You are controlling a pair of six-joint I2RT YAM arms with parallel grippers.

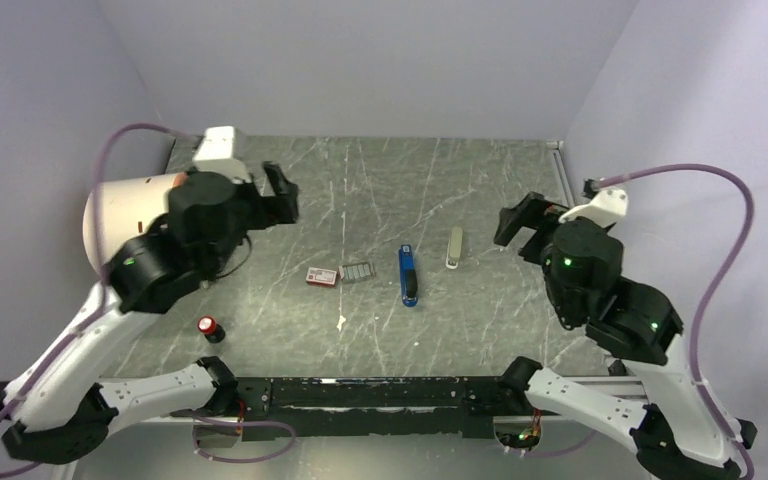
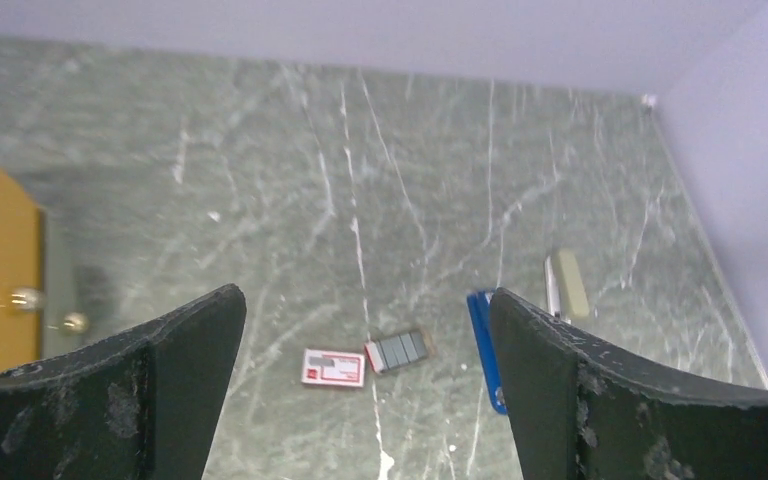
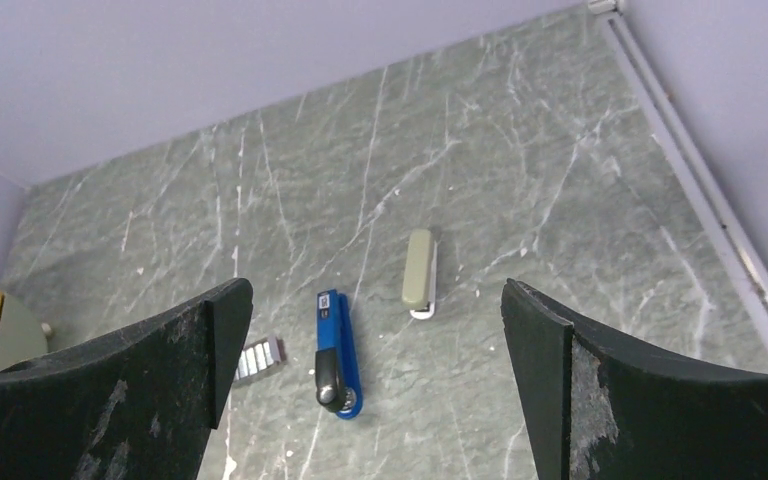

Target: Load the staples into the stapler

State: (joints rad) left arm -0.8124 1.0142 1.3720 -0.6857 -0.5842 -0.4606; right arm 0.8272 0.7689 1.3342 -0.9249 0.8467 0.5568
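Note:
The slim blue stapler [image 1: 408, 275] with a black part lies at the table's middle; it also shows in the right wrist view [image 3: 336, 352] and, partly hidden by a finger, in the left wrist view [image 2: 483, 345]. The grey ribbed staples [image 1: 357, 272] lie left of it, next to the small red box with a white label [image 1: 322, 276]; both show in the left wrist view, staples [image 2: 400, 350] and box [image 2: 334, 367]. My left gripper [image 1: 278, 192] is open and empty, raised at the back left. My right gripper [image 1: 520, 220] is open and empty, raised at the right.
A pale beige bar [image 1: 454, 246] lies right of the stapler. A red-capped little cylinder [image 1: 210, 328] stands near the front left. A big white and orange cabinet stands at the far left. A black rail [image 1: 380, 392] runs along the near edge.

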